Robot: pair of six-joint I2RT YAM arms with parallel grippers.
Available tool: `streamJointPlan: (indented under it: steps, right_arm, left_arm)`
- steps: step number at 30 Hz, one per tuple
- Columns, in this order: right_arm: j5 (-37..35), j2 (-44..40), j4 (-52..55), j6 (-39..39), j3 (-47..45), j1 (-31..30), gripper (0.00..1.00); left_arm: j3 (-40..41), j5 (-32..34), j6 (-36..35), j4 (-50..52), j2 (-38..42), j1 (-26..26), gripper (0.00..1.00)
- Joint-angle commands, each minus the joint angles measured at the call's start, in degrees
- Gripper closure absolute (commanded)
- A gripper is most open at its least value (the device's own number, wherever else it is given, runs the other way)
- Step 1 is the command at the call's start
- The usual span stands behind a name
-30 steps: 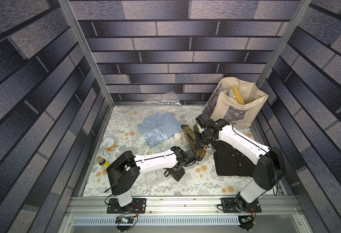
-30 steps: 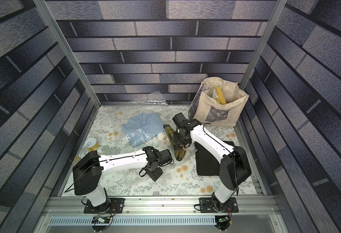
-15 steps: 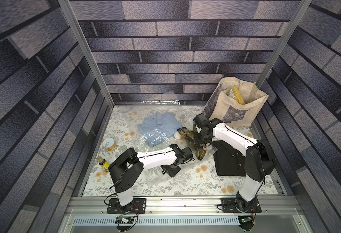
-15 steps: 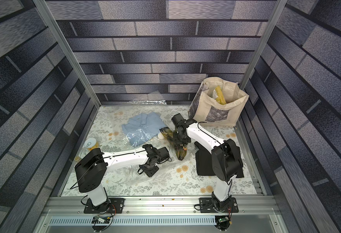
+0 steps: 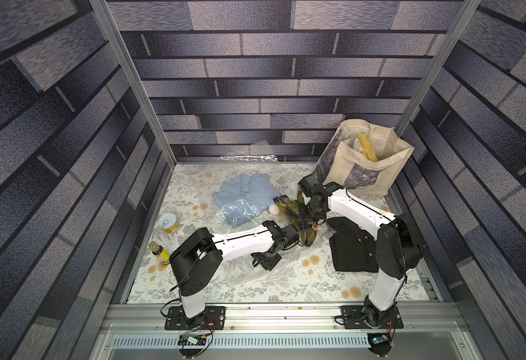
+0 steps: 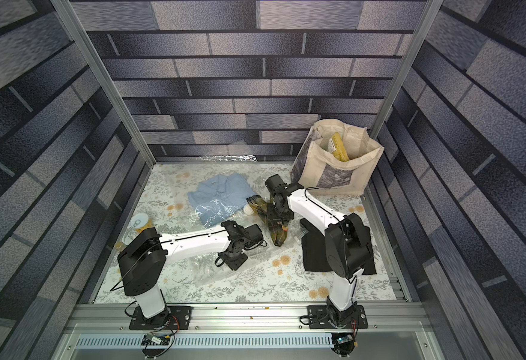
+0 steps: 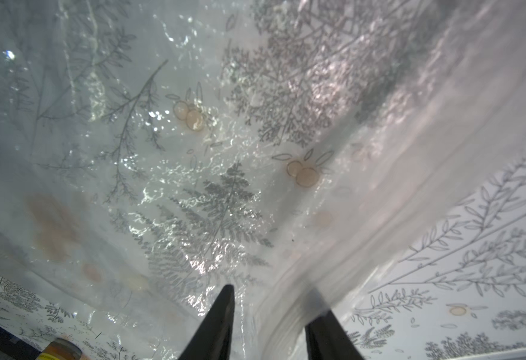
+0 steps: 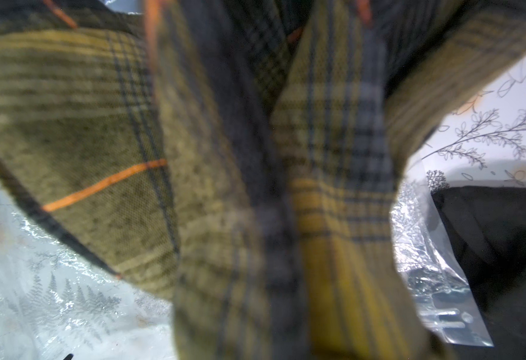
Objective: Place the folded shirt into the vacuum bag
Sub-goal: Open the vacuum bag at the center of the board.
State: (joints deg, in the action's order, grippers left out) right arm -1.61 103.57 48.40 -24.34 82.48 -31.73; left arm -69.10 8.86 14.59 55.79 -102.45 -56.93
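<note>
Beneath my left hand the counter wears a pale cloth printed with grey ferns and small orange blossoms. Past both hands rises the back wall, patterned in grey and violet brick. A matching side wall closes in outward of my left hand, and a second side wall outward of my right hand. Aluminium posts stand at the far corners. Behind my hands a metal rail edges the counter, with a slotted strip below it. The light is even and cool.
</note>
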Motion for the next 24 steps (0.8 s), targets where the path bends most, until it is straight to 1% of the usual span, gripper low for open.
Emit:
streamJointPlan:
  steps: [1,5,8,12,16,19,24]
  right_arm:
    - [-0.5,0.8,1.4,1.5,3.3,0.3,1.00]
    - [2.3,-1.9,3.2,1.6,7.9,0.3,1.00]
    - [4.6,-2.9,4.1,1.3,11.1,0.3,1.00]
    - [6.5,-2.4,3.3,0.6,11.7,0.3,1.00]
    - [5.7,-0.8,1.1,0.4,7.6,0.3,1.00]
    - [2.8,0.8,0.6,1.1,5.2,0.3,1.00]
    - [-1.2,2.9,3.3,3.5,6.7,0.3,1.00]
  left_arm:
    - [-0.4,0.8,1.0,-0.2,-0.4,0.2,0.63]
    - [-0.1,0.6,0.7,-2.2,-1.0,0.7,0.67]
    - [0.0,0.3,0.8,-3.4,0.0,1.3,0.70]
    - [1.6,-1.9,1.4,-6.2,2.2,2.4,0.76]
    - [2.8,-2.6,2.2,-7.4,3.0,3.0,0.80]
    - [3.5,-3.0,2.6,-8.0,3.5,3.3,0.83]
    - [3.2,-3.7,3.3,-8.9,4.8,4.9,0.88]
